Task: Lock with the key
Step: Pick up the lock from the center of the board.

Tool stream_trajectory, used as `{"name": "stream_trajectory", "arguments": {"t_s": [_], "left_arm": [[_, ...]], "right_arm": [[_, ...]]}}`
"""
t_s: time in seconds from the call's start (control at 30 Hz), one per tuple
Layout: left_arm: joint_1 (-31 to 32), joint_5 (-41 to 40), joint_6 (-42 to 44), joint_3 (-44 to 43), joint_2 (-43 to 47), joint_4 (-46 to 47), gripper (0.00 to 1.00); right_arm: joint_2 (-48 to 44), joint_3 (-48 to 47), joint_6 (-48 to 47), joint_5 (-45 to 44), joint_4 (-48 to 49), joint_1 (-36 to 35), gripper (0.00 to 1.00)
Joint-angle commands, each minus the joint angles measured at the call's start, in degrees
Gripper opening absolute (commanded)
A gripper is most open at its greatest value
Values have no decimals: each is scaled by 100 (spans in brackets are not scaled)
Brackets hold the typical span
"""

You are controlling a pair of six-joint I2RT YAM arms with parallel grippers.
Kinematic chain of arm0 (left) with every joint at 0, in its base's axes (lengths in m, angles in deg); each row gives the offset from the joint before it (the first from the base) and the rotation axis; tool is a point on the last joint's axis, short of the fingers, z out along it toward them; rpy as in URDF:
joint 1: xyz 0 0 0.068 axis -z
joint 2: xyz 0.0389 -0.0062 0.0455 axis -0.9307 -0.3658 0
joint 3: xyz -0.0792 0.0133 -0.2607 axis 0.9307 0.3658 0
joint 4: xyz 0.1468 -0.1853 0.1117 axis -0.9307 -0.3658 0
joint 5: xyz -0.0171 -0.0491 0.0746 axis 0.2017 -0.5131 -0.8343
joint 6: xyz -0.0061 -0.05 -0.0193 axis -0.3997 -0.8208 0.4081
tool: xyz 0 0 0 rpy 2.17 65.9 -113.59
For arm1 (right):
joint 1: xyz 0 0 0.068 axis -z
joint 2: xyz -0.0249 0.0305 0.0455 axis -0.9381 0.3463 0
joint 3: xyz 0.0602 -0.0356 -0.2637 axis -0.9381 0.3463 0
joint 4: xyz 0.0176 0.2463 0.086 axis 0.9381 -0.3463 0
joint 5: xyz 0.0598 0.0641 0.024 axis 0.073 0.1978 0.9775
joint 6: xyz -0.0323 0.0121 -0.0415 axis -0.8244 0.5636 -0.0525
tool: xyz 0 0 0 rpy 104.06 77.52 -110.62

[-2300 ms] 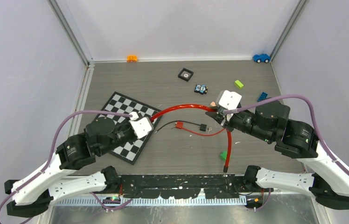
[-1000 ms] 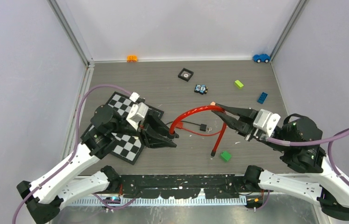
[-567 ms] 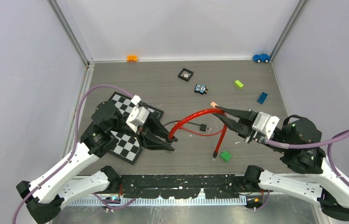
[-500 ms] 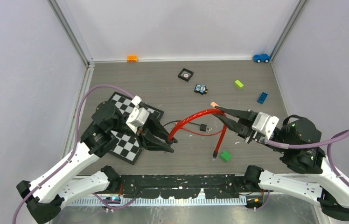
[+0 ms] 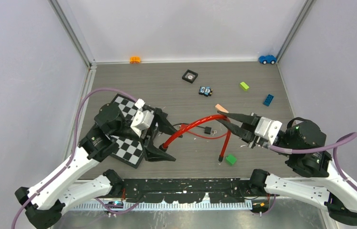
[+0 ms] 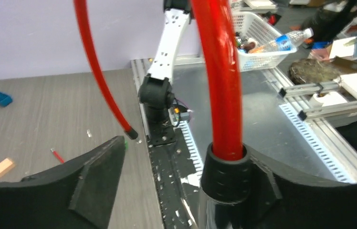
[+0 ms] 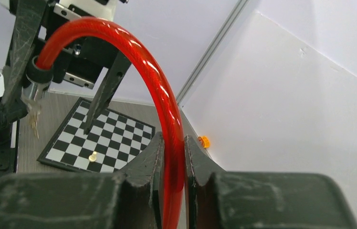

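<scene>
A red cable lock [image 5: 195,123] arches above the table between both arms. My right gripper [image 5: 225,120] is shut on the cable [image 7: 172,143] near the top of the arch. The cable's free end [image 5: 222,158] hangs down near a green block. Its black lock head [image 6: 228,174] lies against one finger of my left gripper [image 5: 163,141], whose jaws stand wide apart around it, the other finger [image 6: 95,176] well clear. In the right wrist view a silvery key [image 7: 34,117] dangles below the lock head [image 7: 40,71].
A chessboard [image 5: 126,149] with a white pawn lies under the left arm. Thin red and black wires [image 5: 200,134] lie mid-table. A green block [image 5: 230,159] lies near the front edge, a tan block [image 5: 219,107] mid-table, and small toys and bricks [image 5: 205,90] are scattered toward the back.
My left gripper has opened and let go of the lock head, which has sunk a little lower between its fingers. The right gripper keeps its hold on the cable, and has risen a little.
</scene>
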Motion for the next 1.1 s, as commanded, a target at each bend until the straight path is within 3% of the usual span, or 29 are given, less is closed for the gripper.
{"name": "stream_trajectory", "arguments": {"t_s": [0.0, 0.07, 0.27, 0.5, 0.73, 1.07], "left_arm": [[-32, -1029, 719, -475, 101, -1085, 93], [-32, -1352, 902, -588, 110, -1421, 100], [-32, -2477, 1505, -737, 480, -1832, 100], [-32, -3509, 2276, -1400, 748, -2851, 100], [-32, -4406, 2657, -1700, 976, -3337, 100], [-32, -4814, 2759, -1735, 888, -3586, 100]], "right_arm": [[37, -73, -20, 108, 320, -33, 1], [38, -97, -47, 80, 221, -35, 1], [142, -317, -128, -316, -373, -32, 1], [567, -926, -86, -1465, -1351, -39, 1], [881, -1137, 90, -2070, -1596, -32, 1], [1134, -1489, 832, -2594, -1670, -36, 1]]}}
